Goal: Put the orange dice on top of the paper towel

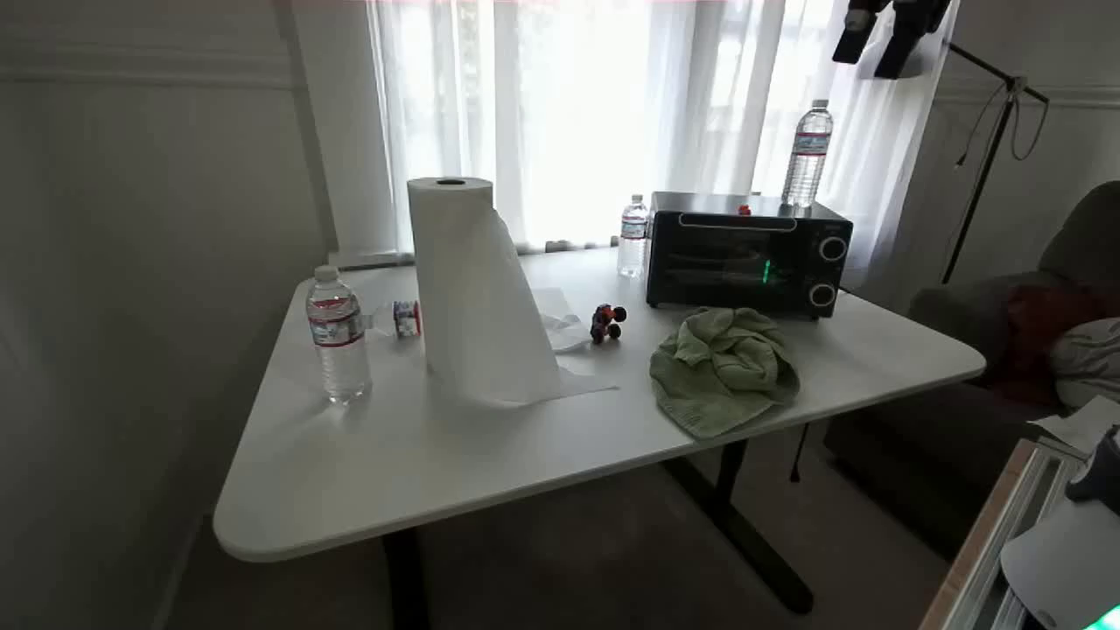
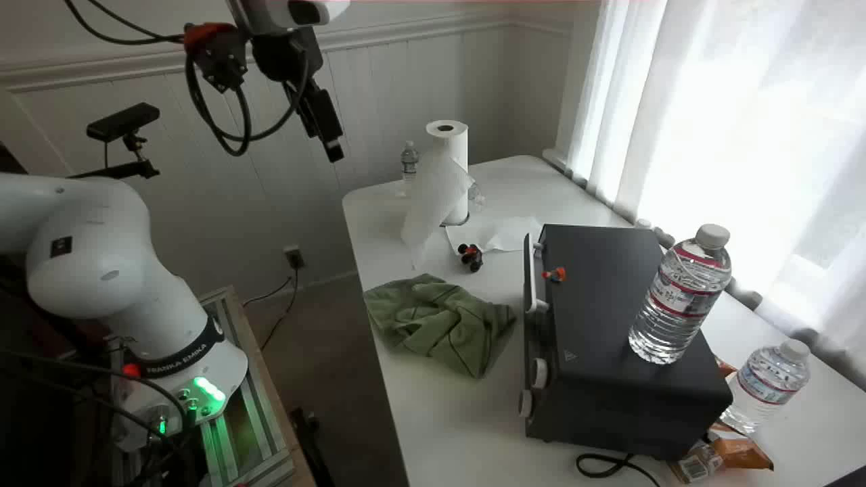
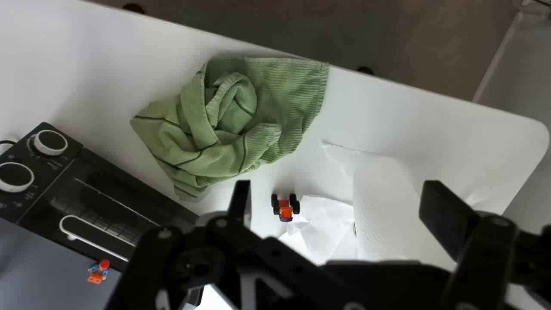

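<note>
No orange dice shows in any view. An orange toy car with black wheels (image 1: 604, 324) stands on the white table, also seen in an exterior view (image 2: 471, 258) and the wrist view (image 3: 285, 209). A white paper towel roll (image 1: 455, 289) stands upright with a loose sheet hanging down; it shows in an exterior view (image 2: 459, 169) and the wrist view (image 3: 387, 211). A crumpled paper sheet (image 3: 325, 221) lies between car and roll. My gripper (image 3: 337, 196) is open and empty, high above the table; it shows in both exterior views (image 1: 868, 59) (image 2: 331, 150).
A green cloth (image 3: 232, 125) lies near the table's front edge. A black toaster oven (image 1: 735, 254) carries a water bottle (image 1: 807, 162) and a small orange-red figure (image 2: 555, 274). Other bottles (image 2: 768, 385) stand by the roll (image 1: 339, 337) and behind the oven.
</note>
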Controlling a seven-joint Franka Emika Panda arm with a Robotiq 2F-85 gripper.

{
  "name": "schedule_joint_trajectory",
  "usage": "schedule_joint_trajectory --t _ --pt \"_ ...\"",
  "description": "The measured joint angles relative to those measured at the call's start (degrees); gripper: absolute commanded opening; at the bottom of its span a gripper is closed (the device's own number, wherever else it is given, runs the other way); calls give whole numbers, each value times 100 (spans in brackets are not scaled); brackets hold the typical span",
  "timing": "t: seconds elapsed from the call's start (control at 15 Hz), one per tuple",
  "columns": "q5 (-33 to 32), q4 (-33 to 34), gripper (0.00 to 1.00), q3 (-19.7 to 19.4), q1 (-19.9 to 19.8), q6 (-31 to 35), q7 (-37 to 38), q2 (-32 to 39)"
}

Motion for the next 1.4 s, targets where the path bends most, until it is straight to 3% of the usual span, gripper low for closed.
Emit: schedule_joint_trajectory --t 0.73,1.07,1.4 --pt "10 -6 100 -13 -7 43 41 73" --pt "24 -256 100 -151 -224 631 387 901" --pt "126 -83 100 -424 -765 1574 747 1868"
